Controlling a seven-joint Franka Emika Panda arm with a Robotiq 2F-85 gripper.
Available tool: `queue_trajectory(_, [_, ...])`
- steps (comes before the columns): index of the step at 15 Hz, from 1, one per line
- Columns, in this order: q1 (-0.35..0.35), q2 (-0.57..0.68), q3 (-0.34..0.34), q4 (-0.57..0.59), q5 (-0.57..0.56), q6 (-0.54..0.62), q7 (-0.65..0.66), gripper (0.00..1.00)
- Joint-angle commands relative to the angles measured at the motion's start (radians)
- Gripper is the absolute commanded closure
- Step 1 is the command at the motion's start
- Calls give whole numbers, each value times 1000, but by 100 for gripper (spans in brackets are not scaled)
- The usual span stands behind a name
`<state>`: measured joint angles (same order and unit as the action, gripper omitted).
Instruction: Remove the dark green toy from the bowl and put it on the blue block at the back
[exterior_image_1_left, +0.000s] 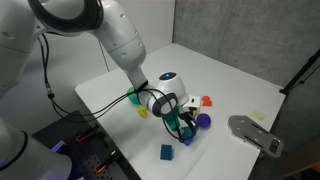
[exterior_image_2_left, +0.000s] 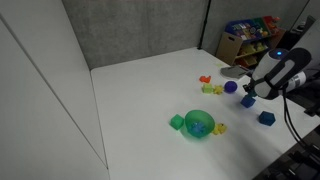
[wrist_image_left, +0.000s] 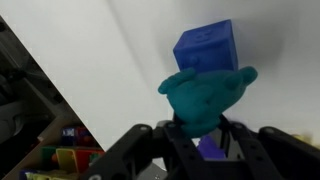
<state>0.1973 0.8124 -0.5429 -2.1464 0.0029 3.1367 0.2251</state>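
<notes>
Toy: the dark green toy is teal and lumpy, with a rounded body and two stubby side lobes.
Place: it is out of the bowl, just above the blue block; contact is unclear.
Gripper: the gripper is clamped narrowly on the toy's lower part.
Worktop: the worktop is white.

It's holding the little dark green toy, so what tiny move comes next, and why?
Probably ease the dark green toy the last bit down onto the blue block before opening. In the wrist view the gripper is shut on the toy, and the block shows close beyond it; whether they touch can't be judged.
</notes>
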Motion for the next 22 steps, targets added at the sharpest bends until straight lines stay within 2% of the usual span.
queue_trajectory(1, [-25, 0, 20, 0, 24, 44, -23, 90])
queue_trajectory(5, [-38, 4, 32, -2, 34, 63, -29, 88])
queue_trajectory(6, [-42, 6, 35, -3, 36, 66, -30, 58])
queue_trajectory(7, [-46, 8, 37, -3, 37, 69, -32, 44])
queue_trajectory(13, [-57, 3, 45, -10, 38, 77, -39, 1])
queue_trajectory(19, [-29, -87, 61, -55, 30, 26, -50, 0])
queue_trajectory(22, [11, -164, 62, -93, 21, -1, -56, 0])
